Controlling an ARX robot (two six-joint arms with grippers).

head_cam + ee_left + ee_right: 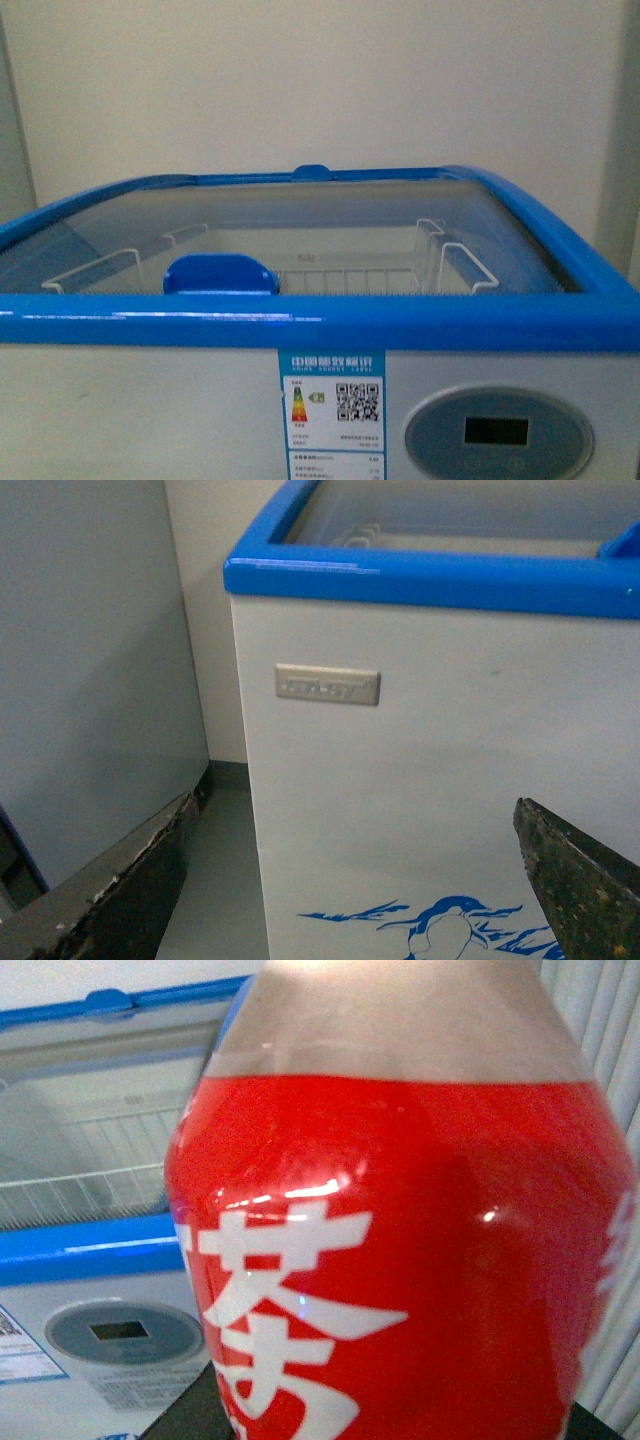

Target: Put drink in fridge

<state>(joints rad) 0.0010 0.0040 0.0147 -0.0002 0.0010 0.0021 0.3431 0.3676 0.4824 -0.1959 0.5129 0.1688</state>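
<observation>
The right gripper (pixel 390 1426) is pinching the drink (pixel 400 1260), with only dark slivers of its fingers (pixel 185 1420) showing at the lower edges of the bottle. The bottle is filling almost the whole right wrist view, its red label with white characters facing the camera and amber liquid showing above the label; its cap is lying out of frame. The drink is being held outside the fridge (pixel 300 325), with the blue rim and the round control panel (pixel 497 432) showing behind it. The left gripper (pixel 345 890) is hanging spread wide with nothing between its worn dark fingers (pixel 120 890), facing the fridge's white side below a small metal nameplate (pixel 327 684) and above the blue penguin picture (pixel 440 930), with the grey cabinet (pixel 90 680) standing just beside it. In the front view neither arm is showing; the glass top (pixel 300 215) is lying over white wire baskets (pixel 350 275), a blue handle (pixel 220 273) is resting near the front rim, and an energy label (pixel 330 410) is sticking to the front panel.
</observation>
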